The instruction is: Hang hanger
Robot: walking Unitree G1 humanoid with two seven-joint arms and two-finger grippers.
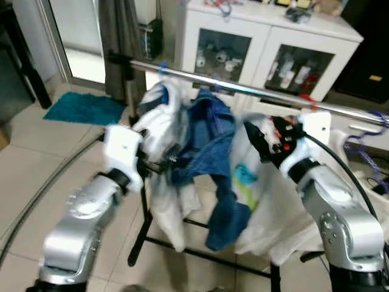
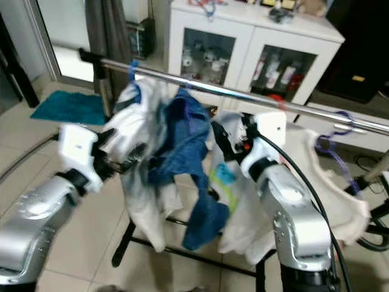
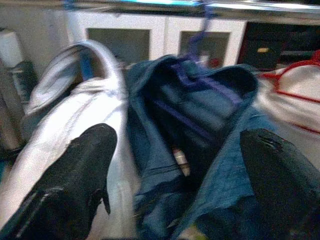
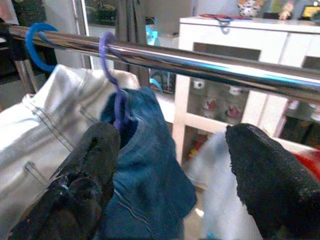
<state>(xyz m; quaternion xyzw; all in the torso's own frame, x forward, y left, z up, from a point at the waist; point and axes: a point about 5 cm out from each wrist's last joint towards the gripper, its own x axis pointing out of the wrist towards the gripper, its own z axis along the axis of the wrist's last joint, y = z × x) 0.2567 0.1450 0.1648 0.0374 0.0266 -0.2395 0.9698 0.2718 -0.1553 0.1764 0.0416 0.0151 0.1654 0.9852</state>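
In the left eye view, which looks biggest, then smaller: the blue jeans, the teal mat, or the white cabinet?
1. White cabinet, though partly cut off.
2. Blue jeans, nearer the camera, so the true size is unsure.
3. Teal mat, smallest as seen and farther away.

One chrome rail (image 4: pixel 210 62) is seen, with four hanger hooks over it: one blue hook (image 4: pixel 37 37), one red hook and two purple hooks (image 4: pixel 107 55). One blue denim garment (image 1: pixel 209 137), one white cabinet (image 1: pixel 267 45) and one teal mat (image 1: pixel 82 108) are counted.
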